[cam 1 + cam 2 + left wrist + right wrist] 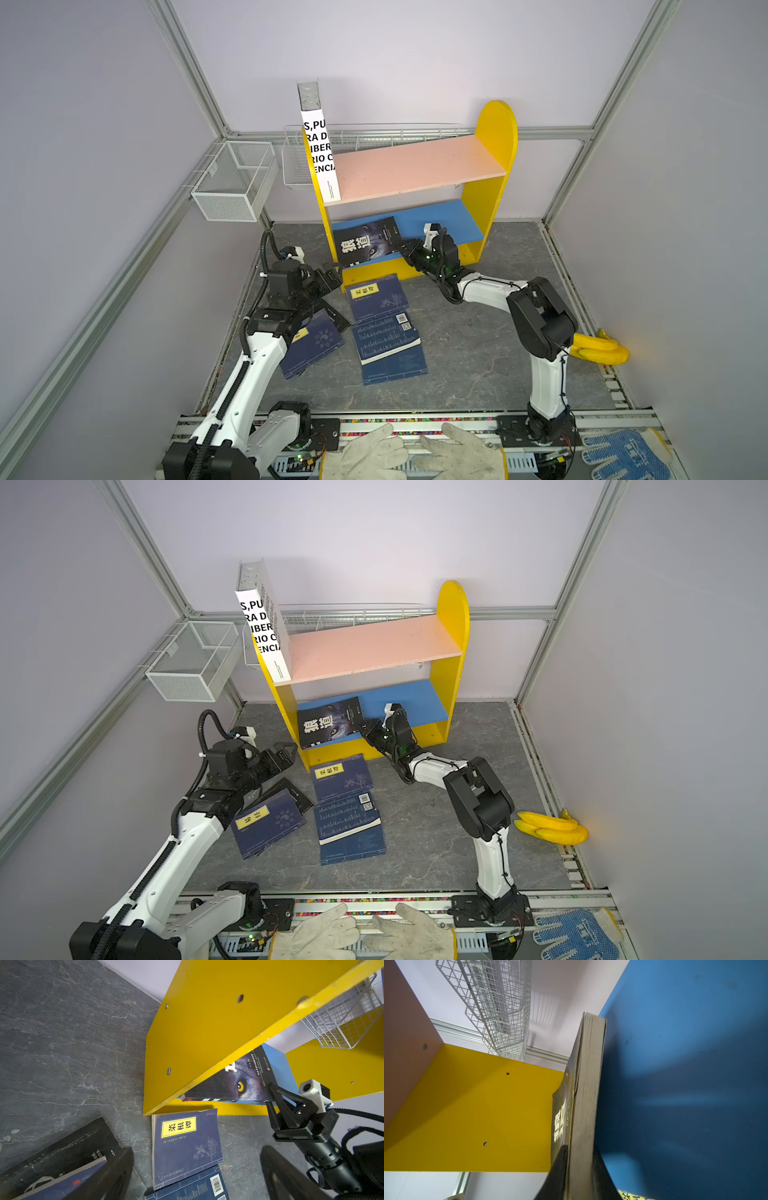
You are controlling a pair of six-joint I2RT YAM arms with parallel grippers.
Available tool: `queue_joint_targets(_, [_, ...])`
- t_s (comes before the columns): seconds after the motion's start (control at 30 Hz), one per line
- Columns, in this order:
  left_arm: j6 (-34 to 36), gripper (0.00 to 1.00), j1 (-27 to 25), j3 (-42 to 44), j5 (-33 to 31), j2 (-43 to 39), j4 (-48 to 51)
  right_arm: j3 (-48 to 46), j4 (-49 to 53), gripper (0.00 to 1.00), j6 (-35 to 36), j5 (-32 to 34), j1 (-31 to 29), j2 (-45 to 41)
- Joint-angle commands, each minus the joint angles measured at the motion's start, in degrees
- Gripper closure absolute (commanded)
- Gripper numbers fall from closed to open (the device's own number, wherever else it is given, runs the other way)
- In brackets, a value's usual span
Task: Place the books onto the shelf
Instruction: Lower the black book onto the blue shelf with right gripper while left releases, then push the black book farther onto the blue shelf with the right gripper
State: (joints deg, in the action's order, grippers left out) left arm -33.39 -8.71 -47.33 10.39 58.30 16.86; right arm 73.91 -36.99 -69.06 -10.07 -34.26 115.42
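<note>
Black wolf-cover book (365,245) half-placed, liable to slip off the shelf (494,137)
Pinched at one corner by right gripper (269,1093), lying askew on blue lower board (440,220) at its front lip; if let go now, could slide onto navy books (376,297) on worktop. Left gripper (286,755) spread wide, empty.

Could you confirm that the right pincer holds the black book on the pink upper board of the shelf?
Not quite: the right pincer holds the black book on the blue lower board of the shelf, as both top views show.
</note>
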Motion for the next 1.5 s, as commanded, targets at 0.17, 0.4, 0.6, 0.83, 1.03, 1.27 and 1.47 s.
queue_joint_targets(0.17, [-0.01, 0.04, 0.29, 0.97, 0.15, 0.33, -0.82, 0.49, 3.73, 0.56, 5.63, 1.73, -0.8, -1.83])
queue_joint_targets(0.4, [0.34, 0.04, 0.27, 0.88, -0.06, 0.29, -0.6, 5.34, 22.58, 0.29, 16.19, 7.4, -0.86, -5.74])
queue_joint_targets(0.6, [0.69, 0.04, 0.27, 0.98, -0.19, 0.56, -0.52, 8.19, 32.18, 0.26, 22.36, 14.15, -1.13, -8.01])
queue_joint_targets(0.83, [0.96, 0.04, 0.27, 1.28, 0.04, 1.15, -0.63, 12.13, 33.75, 0.43, 25.48, 10.23, -1.17, -5.63])
queue_joint_targets(1.03, [1.02, 0.04, 0.27, 1.54, 0.86, 1.71, -1.02, 13.88, 34.54, 0.54, 25.46, 8.79, -1.94, -3.37])
queue_joint_targets(1.27, [1.72, 0.04, 0.28, 1.54, 2.11, 4.37, -2.94, 17.13, 39.25, 0.5, 25.76, 9.92, -2.47, -0.66])
queue_joint_targets(1.47, [9.35, 0.04, 0.27, 1.04, 0.98, 8.75, -3.59, 17.71, 39.43, 0.48, 26.3, 9.54, -2.48, 0.22])
